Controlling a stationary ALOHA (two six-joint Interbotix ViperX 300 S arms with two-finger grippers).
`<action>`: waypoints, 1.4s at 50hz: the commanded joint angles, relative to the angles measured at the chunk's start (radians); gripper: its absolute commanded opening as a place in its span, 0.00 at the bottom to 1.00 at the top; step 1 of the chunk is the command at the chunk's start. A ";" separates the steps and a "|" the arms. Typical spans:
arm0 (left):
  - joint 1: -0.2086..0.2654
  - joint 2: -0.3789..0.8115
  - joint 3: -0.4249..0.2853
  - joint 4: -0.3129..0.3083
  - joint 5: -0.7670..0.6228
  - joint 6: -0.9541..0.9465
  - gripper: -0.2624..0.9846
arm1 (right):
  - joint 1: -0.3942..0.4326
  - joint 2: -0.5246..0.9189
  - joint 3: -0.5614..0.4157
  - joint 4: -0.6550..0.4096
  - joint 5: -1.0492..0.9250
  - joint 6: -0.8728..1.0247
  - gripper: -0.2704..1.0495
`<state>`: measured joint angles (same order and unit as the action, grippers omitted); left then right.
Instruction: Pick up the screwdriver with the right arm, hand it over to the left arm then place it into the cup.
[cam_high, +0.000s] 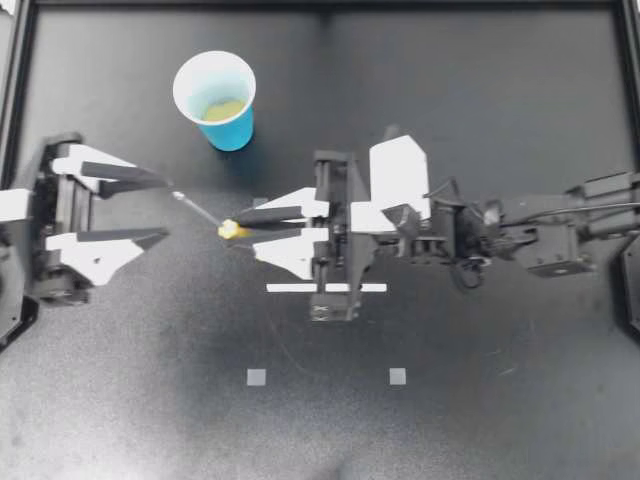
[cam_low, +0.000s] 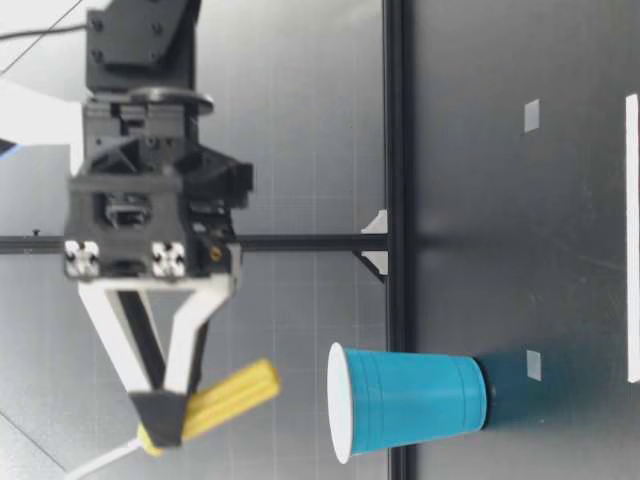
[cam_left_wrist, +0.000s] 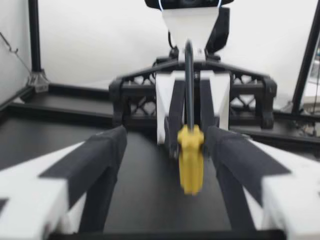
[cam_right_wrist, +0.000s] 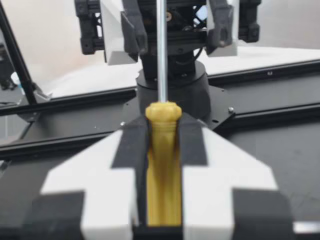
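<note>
Above mid-table, my right gripper (cam_high: 240, 223) clamped the screwdriver (cam_high: 229, 229) by its ribbed yellow handle. The thin steel shaft pointed toward ten o'clock, its tip just at the mouth of my wide-open, empty left gripper (cam_high: 165, 208). The blue cup (cam_high: 232, 132) stood at twelve o'clock.

Handle of screwdriver (cam_high: 231, 229) mostly hidden between right gripper (cam_high: 243, 224) fingers; only yellow end shows. Low view: shaft tip, past fingers, cut off at edge. Up close, left gripper (cam_high: 163, 208) fingers (cam_left_wrist: 95, 160) blurred.
</note>
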<state>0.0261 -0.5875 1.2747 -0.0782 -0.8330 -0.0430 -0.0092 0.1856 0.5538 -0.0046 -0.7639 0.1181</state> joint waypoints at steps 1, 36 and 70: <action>0.002 0.025 -0.040 0.006 -0.020 -0.006 0.73 | -0.003 -0.008 -0.037 0.002 -0.009 -0.002 0.14; 0.002 0.147 -0.095 0.077 -0.132 -0.109 0.39 | -0.017 -0.005 -0.040 0.002 0.000 -0.005 0.14; 0.002 0.150 -0.097 0.075 -0.130 -0.109 0.21 | -0.028 -0.023 -0.037 0.031 0.069 0.002 0.70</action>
<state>0.0291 -0.4310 1.2026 -0.0046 -0.9557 -0.1549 -0.0230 0.1994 0.5323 0.0092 -0.6964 0.1212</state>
